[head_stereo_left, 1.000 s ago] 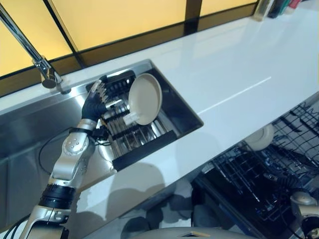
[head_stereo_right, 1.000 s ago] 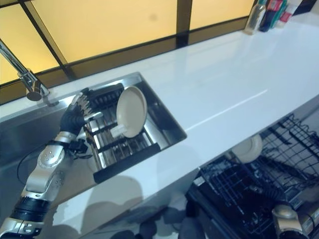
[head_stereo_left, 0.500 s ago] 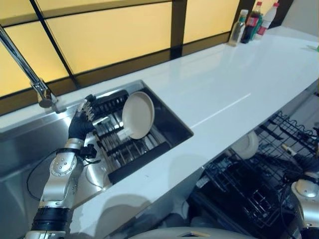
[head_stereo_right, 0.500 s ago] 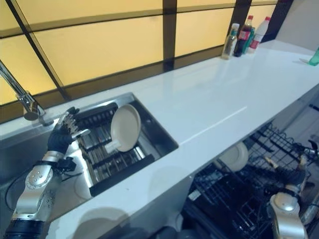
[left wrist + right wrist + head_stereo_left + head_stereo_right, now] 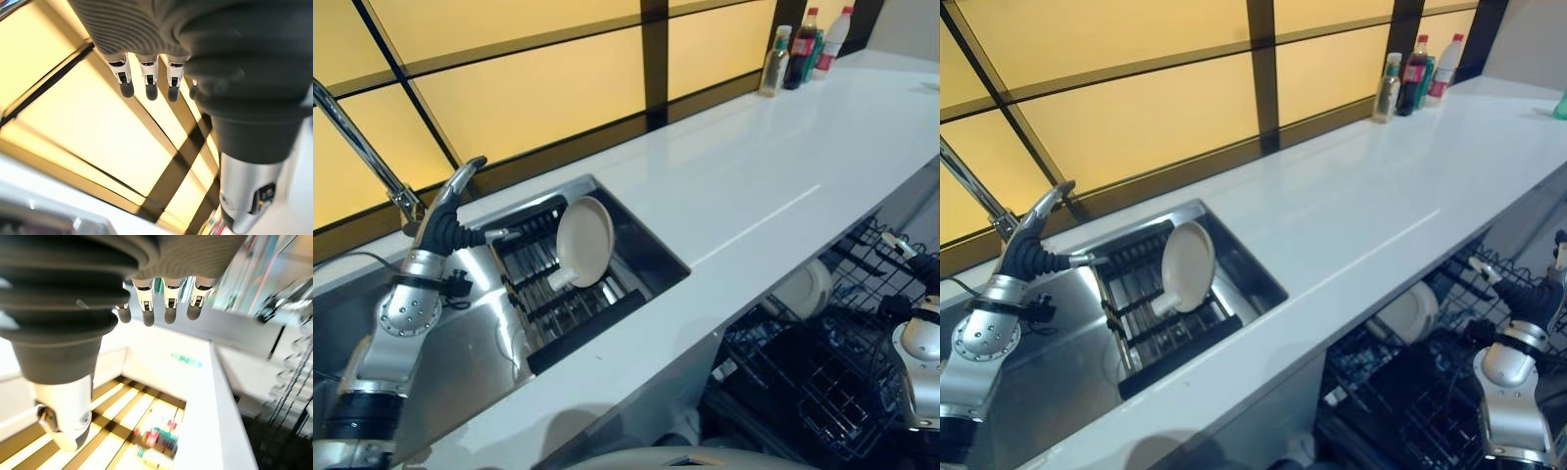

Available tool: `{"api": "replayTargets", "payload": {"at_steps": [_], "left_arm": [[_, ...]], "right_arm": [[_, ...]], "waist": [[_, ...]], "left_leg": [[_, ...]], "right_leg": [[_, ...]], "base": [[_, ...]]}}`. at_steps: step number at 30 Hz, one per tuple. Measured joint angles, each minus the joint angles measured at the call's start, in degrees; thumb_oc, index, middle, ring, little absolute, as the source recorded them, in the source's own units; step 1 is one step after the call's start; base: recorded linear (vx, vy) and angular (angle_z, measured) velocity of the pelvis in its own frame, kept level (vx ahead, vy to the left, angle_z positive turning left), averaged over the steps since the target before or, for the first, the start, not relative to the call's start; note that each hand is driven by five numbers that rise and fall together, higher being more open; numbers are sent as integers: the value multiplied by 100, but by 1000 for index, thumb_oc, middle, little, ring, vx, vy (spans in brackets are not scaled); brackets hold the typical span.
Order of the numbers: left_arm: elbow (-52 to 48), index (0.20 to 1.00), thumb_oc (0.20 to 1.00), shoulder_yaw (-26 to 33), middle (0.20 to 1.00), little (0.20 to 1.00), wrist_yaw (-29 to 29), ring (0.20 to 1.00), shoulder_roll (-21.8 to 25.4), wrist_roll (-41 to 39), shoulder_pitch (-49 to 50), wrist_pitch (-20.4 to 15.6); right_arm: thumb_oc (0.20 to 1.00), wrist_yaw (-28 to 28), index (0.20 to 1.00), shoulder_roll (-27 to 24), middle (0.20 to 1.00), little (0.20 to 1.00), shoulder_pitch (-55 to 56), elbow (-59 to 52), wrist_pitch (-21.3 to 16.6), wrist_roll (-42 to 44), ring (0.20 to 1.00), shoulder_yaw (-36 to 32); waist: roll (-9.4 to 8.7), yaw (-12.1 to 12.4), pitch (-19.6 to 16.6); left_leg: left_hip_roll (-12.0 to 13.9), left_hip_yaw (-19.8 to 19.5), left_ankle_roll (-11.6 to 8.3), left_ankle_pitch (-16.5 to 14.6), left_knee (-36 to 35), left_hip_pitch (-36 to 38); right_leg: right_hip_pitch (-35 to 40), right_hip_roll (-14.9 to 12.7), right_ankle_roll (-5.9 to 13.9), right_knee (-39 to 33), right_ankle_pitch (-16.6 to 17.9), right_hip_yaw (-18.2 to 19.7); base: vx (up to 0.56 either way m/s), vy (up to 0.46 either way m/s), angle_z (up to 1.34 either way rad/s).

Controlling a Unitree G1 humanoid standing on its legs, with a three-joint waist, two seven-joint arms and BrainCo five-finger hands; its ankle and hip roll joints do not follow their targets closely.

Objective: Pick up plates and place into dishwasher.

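A cream plate (image 5: 584, 241) stands on edge in the black dish rack (image 5: 570, 304) inside the steel sink (image 5: 651, 245). My left hand (image 5: 445, 223) is raised to the plate's left, by the sink's back rim. It is apart from the plate and open, its fingers (image 5: 146, 83) straight and holding nothing. A second cream plate (image 5: 808, 289) sits upright in the dishwasher's wire rack (image 5: 822, 362) under the counter edge. My right hand (image 5: 1540, 294) hovers over that rack's right side, open, its fingers (image 5: 166, 308) straight and empty.
A chrome faucet (image 5: 357, 142) arches over the sink's left end, close behind my left hand. The white counter (image 5: 773, 147) runs rightward, with four bottles (image 5: 803, 44) at its far corner. Yellow window panels back the counter.
My left hand has lifted from beside the rack and plate up to the sink's back rim near the faucet. The camera has shifted. The plate stays in the rack.
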Motion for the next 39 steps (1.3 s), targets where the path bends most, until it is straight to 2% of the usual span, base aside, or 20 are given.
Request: {"api": "replayTargets", "payload": {"at_steps": [3, 6, 9, 14, 18, 20, 22, 29, 39], "left_arm": [[198, 1000, 1000, -609, 1000, 1000, 314, 1000, 574, 609, -592, -221], [204, 1000, 1000, -1020, 1000, 1000, 529, 1000, 822, 1117, -939, -338], [281, 1000, 1000, -1809, 1000, 1000, 658, 1000, 1174, 1713, -1370, -399], [667, 1000, 1000, -2791, 1000, 1000, 919, 1000, 1341, 2494, -1933, -371], [791, 1000, 1000, -3401, 1000, 1000, 1095, 1000, 1398, 2812, -2334, -349], [904, 1000, 1000, -3678, 1000, 1000, 1169, 1000, 1393, 3025, -2571, -290], [1035, 1000, 1000, -3918, 1000, 1000, 1237, 1000, 1366, 3210, -2722, -216], [1479, 1000, 1000, -4103, 1000, 1000, 1166, 1000, 938, 3472, -2881, 28], [1517, 1000, 1000, -4097, 1000, 1000, 857, 1000, 926, 3577, -2878, 158]], "right_arm": [[1000, 302, 1000, -228, 1000, 1000, -105, -22, -119, 122, 1000, 326], [1000, 493, 1000, -312, 1000, 1000, -194, -50, -170, 252, 1000, 471], [1000, 627, 1000, -627, 1000, 1000, -198, -55, -251, 403, 1000, 618], [1000, 727, 1000, -919, 1000, 1000, -249, -49, -290, 577, 1000, 628], [1000, 746, 1000, -1181, 1000, 1000, -337, -70, -299, 705, 1000, 802], [1000, 792, 1000, -1331, 1000, 1000, -374, -70, -298, 742, 1000, 817], [1000, 844, 1000, -1514, 1000, 1000, -512, -70, -280, 786, 1000, 842], [1000, 1012, 1000, -1831, 1000, 1000, -1003, 36, -193, 788, 1000, 842], [1000, 1242, 1000, -1971, 1000, 1000, -1062, 35, -79, 784, 1000, 842]], "waist": [[64, -43, 18], [153, -194, 44], [259, -336, 140], [406, -731, 331], [507, -907, 581], [588, -942, 700], [694, -1083, 859], [1036, -1264, 1221], [1097, -1255, 1436]], "left_leg": [[-3, 5, -5, 47, -94, 42], [-2, 38, -6, 47, -106, 52], [-11, 97, -7, 47, -164, 117], [-4, 263, -25, 25, -208, 184], [-28, 372, -27, 28, -207, 219], [-54, 411, -26, 28, -205, 203], [-87, 468, -16, 23, -192, 195], [-159, 542, 19, 21, -153, 110], [-255, 519, 68, 50, -72, 0]], "right_leg": [[21, 4, -1, -19, 2, -18], [23, 12, -9, -44, 12, -5], [20, 35, -6, -43, 15, 63], [-25, 101, 7, -64, -10, 183], [-93, 113, 24, 4, 9, 319], [-176, 118, 27, 48, 11, 398], [-246, 109, 38, 125, -7, 472], [-520, 95, 38, 390, -74, 640], [-730, 13, 31, 642, -110, 704]], "base": [[49, -20, 3], [75, -36, -3], [64, -20, -12], [116, 18, -16], [77, 26, -18], [62, 73, -19], [51, 87, -16], [82, 59, -11], [15, 43, -1]]}}
